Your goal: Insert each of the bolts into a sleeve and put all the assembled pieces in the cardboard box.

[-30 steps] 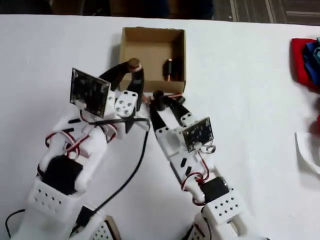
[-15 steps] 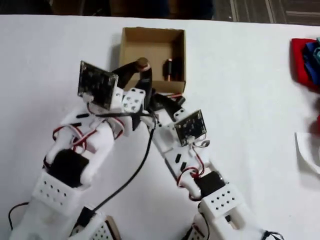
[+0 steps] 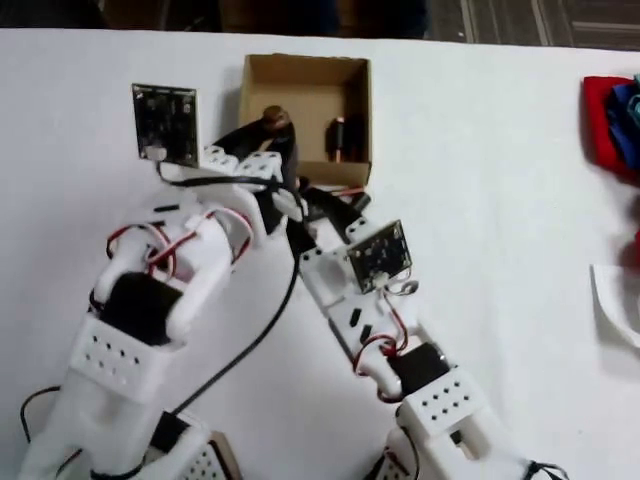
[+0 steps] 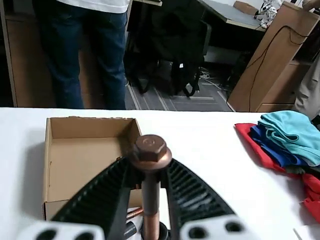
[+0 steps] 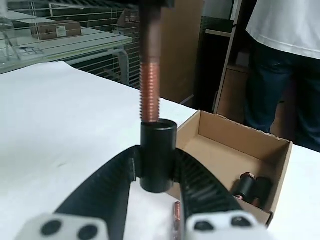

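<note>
High view: the white worktop (image 3: 480, 150) carries the cardboard box (image 3: 296, 100) at its far side, with both arms meeting just in front of the box's near wall. Two assembled pieces (image 3: 339, 138) already lie inside the box, by its right wall.

In the left wrist view, the left gripper (image 4: 150, 167) has its fingers closed on a copper bolt (image 4: 149, 150) just under the hex head, with the shank hanging straight down. In the right wrist view, the right gripper (image 5: 157, 160) has its fingers clamped around an upright black sleeve (image 5: 158, 150). The bolt's threaded end sits right at the sleeve's mouth; whether it has entered I cannot tell. A loose bolt (image 5: 176, 220) lies on the worktop below.

The likely risk is misalignment. If the bolt tilts or sits off-centre, its threads could catch on the sleeve's rim and lever the sleeve out of its grip. The two grippers are also close enough to collide.

No label or writing on the box can be made out.
</note>
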### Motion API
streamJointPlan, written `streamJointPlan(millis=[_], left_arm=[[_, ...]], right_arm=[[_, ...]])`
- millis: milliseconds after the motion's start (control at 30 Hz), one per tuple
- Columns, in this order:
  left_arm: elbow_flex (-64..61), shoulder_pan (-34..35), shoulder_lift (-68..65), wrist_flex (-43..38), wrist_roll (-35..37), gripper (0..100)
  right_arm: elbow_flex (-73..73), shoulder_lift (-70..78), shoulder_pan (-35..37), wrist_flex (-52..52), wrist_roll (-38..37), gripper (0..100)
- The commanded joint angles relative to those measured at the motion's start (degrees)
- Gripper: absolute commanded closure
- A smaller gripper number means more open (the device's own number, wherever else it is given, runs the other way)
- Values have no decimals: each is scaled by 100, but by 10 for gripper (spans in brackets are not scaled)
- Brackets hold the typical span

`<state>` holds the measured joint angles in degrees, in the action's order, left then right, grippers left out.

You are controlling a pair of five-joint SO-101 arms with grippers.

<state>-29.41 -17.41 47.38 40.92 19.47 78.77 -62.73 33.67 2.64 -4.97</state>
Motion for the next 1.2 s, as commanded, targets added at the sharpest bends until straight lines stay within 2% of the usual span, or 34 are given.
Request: streamJointPlan(millis=[0,900,1167], left_arm=[[374,44,-18,0,44,973],[312,62,-396,-149,35,973],[-268,62,-352,-149,35,973]], right_arm=[[-387,-22,13,145,62,975],[-387,-22,22,145,62,975],[-387,-22,13,145,62,975]])
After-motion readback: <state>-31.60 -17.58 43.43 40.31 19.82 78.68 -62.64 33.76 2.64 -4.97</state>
